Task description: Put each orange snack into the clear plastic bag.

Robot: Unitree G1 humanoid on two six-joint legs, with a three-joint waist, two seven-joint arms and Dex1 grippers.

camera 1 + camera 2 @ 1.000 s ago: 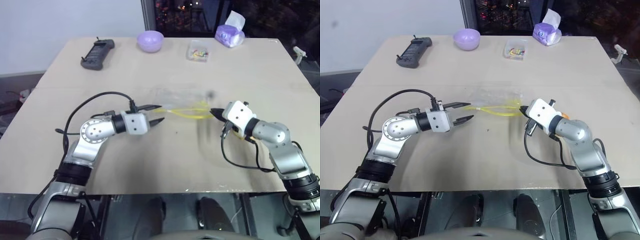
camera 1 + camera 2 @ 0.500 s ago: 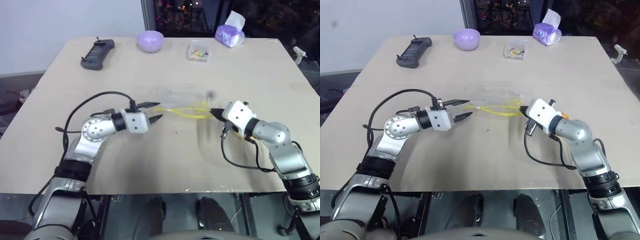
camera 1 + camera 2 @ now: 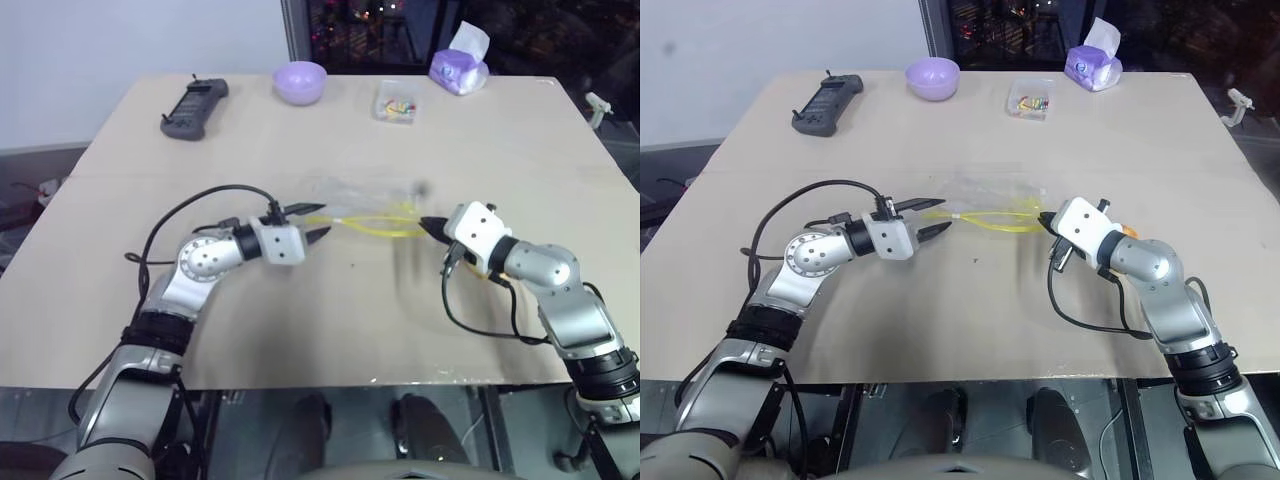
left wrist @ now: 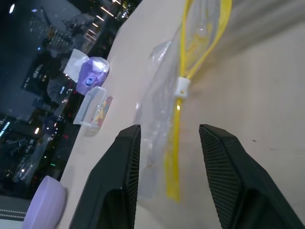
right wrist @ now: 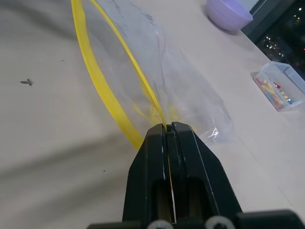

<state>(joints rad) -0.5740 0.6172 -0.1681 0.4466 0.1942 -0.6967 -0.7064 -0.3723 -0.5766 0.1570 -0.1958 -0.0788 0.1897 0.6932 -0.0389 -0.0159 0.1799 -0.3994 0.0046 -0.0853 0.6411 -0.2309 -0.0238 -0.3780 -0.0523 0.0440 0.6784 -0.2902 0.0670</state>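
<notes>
The clear plastic bag lies crosswise, mouth toward the robot.

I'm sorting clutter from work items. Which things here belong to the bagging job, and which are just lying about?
Job: bag, right gripper shut on its yellow seal, left gripper open at its other end.

Lying about: remote, bowl, clear box, tissue pack.

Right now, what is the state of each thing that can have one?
clear plastic bag: lying on the table, mouth open, yellow seal unzipped
left claw: open, fingers astride the bag's near end
right claw: shut on the bag's yellow seal
lilac bowl: upright
small clear box: open
</notes>
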